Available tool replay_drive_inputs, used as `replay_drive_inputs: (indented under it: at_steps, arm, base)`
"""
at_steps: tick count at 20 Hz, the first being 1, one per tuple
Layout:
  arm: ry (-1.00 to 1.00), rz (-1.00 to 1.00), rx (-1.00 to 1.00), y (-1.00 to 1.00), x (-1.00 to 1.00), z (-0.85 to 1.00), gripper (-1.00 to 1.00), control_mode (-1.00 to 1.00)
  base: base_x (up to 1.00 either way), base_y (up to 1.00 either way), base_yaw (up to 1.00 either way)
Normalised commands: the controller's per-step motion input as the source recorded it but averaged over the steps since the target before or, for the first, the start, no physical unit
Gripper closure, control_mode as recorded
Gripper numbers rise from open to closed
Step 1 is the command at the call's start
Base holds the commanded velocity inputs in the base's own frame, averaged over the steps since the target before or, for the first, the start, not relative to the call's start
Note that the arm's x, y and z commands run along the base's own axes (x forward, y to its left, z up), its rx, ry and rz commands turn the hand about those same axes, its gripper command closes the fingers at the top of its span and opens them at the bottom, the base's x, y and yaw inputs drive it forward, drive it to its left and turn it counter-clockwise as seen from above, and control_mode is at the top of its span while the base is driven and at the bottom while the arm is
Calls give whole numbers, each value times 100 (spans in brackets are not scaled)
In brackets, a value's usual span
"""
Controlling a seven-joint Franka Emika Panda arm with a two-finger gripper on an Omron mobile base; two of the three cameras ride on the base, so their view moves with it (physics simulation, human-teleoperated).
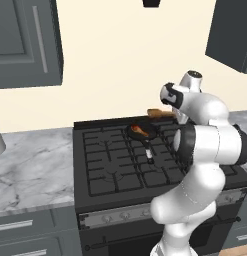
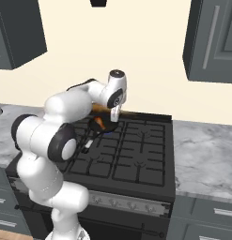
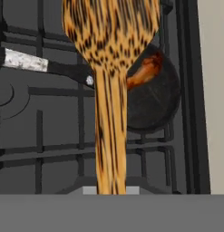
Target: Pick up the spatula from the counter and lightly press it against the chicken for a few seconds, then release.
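Gripper hangs over the back of the stove, pointing down, and its jaws appear clamped on the handle of the spatula: in the hand view the striped wooden handle runs straight up from the bottom middle, though the fingertips themselves are hidden there. A marble counter runs along the wall on both sides of the black stove, whose dark grates cover its whole top. On a rear burner sits a small dark pan, its long handle reaching toward the front of the stove and ending in a black tip after a silvery band. The spatula's broad, mottled blade lies over the pan's near edge in the hand view; in the left base view the same tool shows as an orange-brown strip by the stove's back edge, partly behind the arm. The chicken, a reddish-brown piece, lies inside the pan, almost wholly in view; whether blade and chicken touch cannot be told.
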Motion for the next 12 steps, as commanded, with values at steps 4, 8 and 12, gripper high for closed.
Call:
replay_drive_inputs:
  at_steps: [4, 8, 12]
  arm:
    - [-12, -36, 13, 0, -59, 3, 100, -100]
    - [-18, -45, 13, 1, -74, 0, 100, -100]
    - [-15, -48, 12, 1, -76, 0, 100, -100]
  base:
    - [0, 0, 0]
    - [0, 0, 0]
    - [0, 0, 0]
